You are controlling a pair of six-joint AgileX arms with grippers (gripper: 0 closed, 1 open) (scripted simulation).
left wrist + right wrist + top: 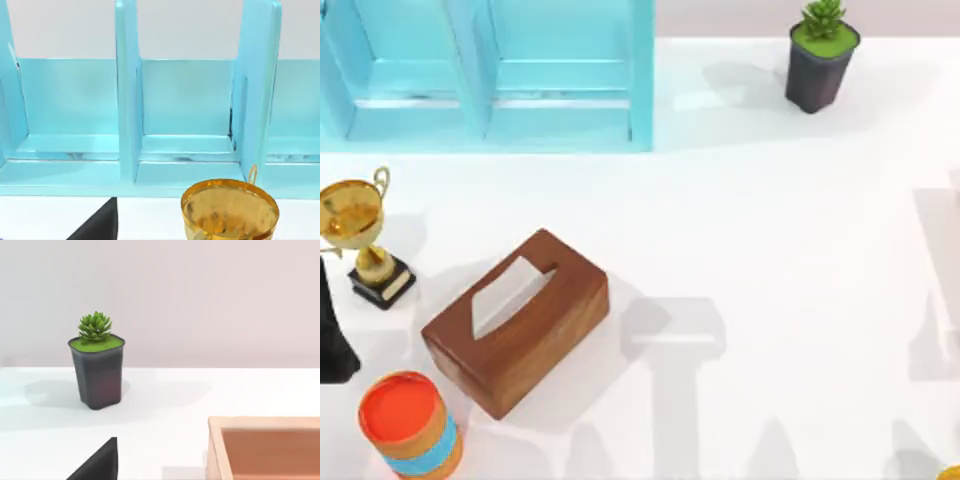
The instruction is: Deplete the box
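1. Hanging at the desk's (770,250) far left edge in the top view, a dark piece of my left arm (332,335) sits beside the gold trophy (360,235); I cannot tell how either pincer stands.
2. Left wrist view looks into the blue shelf (130,100), its compartments bare, with the trophy's cup in front.
3. Right wrist view adds a light wooden tray (265,447) near the potted succulent (96,365).
4. Lying left of centre, the wooden tissue box (520,320) has a white tissue (505,293) in its slot; an orange canister (410,425) stands just beside it.

No readable text, labels or numbers; trophy (362,235) plaque blank.
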